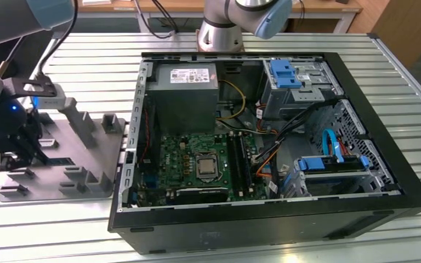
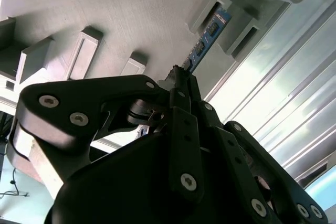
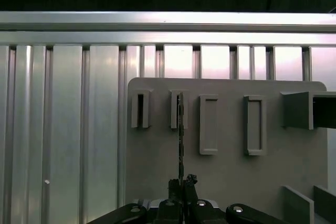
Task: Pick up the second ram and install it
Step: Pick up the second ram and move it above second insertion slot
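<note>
Clamping the second ram [image 2: 207, 38], jaws closed, at gray holder [image 3: 226, 182].

On table [image 1: 400, 82], tray [image 1: 94, 164] at exterior view's left of computer case [image 1: 269, 224], second ram [image 3: 180, 135] on edge in gripper above tray.

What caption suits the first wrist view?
The gripper, jaws shut on the second ram, at the grey fixture plate.

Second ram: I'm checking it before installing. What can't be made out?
Thin dark blue-green memory stick: its near end hides behind the black gripper in the second wrist view.
In the first wrist view it stands edge-on, faces unseen.
Grey slotted holder: cut by that view's edges.
</note>
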Robot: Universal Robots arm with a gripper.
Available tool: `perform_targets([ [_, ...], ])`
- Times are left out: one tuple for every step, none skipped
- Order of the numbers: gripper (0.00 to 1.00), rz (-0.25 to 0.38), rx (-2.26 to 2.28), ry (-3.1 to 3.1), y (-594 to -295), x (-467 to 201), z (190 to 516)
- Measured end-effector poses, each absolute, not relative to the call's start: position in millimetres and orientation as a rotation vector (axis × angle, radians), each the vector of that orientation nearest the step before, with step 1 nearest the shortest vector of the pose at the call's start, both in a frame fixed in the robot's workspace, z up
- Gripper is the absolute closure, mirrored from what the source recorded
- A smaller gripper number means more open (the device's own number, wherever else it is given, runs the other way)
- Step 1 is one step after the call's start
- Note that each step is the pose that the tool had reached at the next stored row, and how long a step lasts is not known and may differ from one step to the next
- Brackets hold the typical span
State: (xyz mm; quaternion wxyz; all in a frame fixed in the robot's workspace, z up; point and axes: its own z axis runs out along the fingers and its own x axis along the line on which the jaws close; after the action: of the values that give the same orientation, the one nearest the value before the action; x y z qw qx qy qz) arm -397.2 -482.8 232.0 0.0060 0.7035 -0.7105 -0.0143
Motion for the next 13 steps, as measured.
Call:
perform_targets([
  [0.86,-0.045,2.202,-2.224,-482.8,-397.2,232.7],
  [0.86,-0.045,2.202,-2.224,-482.8,-397.2,233.4],
  [0.86,-0.045,2.202,-2.224,-482.8,-397.2,234.2],
  [0.86,-0.045,2.202,-2.224,-482.7,-397.2,234.9],
  [0.86,-0.045,2.202,-2.224,-482.7,-397.2,235.7],
  [0.86,-0.045,2.202,-2.224,-482.8,-397.2,236.5],
  [0.86,-0.045,2.202,-2.224,-482.8,-397.2,237.5],
  [0.86,-0.045,2.202,-2.224,-482.8,-397.2,238.4],
  [0.86,-0.045,2.202,-2.224,-482.8,-397.2,239.4],
  [0.86,-0.045,2.202,-2.224,-482.8,-397.2,240.2],
  [0.86,-0.045,2.202,-2.224,-482.8,-397.2,241.1],
  [0.86,-0.045,2.202,-2.224,-482.8,-397.2,242.0],
  [0.86,-0.045,2.202,-2.224,-482.8,-397.2,242.9],
])
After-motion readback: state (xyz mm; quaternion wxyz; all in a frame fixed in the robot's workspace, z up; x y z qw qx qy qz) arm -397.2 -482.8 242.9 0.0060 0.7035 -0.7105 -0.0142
